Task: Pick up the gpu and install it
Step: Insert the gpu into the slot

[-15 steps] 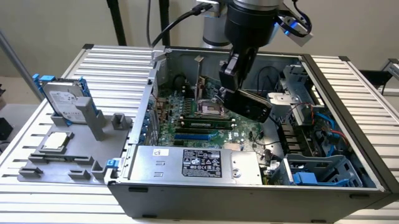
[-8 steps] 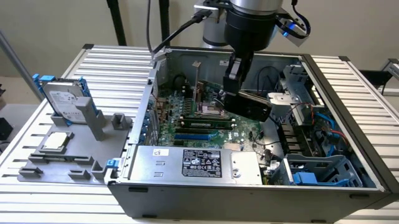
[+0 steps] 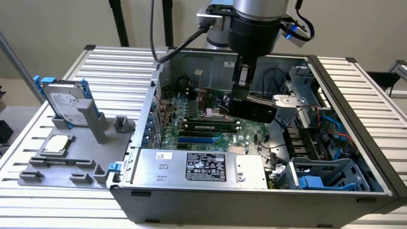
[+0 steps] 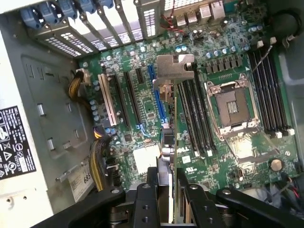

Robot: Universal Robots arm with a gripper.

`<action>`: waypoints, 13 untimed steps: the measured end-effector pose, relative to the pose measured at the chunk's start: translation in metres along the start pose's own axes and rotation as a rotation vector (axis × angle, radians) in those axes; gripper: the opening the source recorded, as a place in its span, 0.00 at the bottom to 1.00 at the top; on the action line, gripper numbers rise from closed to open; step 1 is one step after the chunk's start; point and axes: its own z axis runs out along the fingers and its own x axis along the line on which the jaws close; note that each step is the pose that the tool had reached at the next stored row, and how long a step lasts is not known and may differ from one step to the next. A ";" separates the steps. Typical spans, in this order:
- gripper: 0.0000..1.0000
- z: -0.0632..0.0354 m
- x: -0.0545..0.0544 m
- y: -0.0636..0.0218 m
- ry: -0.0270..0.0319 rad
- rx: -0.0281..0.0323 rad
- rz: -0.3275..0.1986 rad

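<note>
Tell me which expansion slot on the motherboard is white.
The long slot farthest from the held gpu, beside the yellow cables. The other slots are black or blue.

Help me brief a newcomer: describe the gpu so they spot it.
Find the open computer case. Above its green motherboard, the end effector grips the gpu. It alone is a black card held aloft, silver bracket at one end; the memory sticks sit slotted.

Arm (image 3: 254, 28) points down, hand (image 4: 170, 183) clamped tight.
</note>
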 end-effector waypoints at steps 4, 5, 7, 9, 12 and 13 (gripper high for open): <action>0.27 0.0033 0.000 0.0000 -0.0005 0.0022 -0.073; 0.27 0.0041 0.000 0.0000 -0.0007 0.0027 -0.091; 0.27 0.0057 0.000 0.0006 -0.0009 0.0035 -0.122; 0.27 0.0084 0.000 0.0035 -0.0002 0.0039 -0.133; 0.27 0.0120 0.003 0.0128 0.0019 0.0044 -0.138; 0.27 0.0131 0.003 0.0165 0.0025 0.0045 -0.139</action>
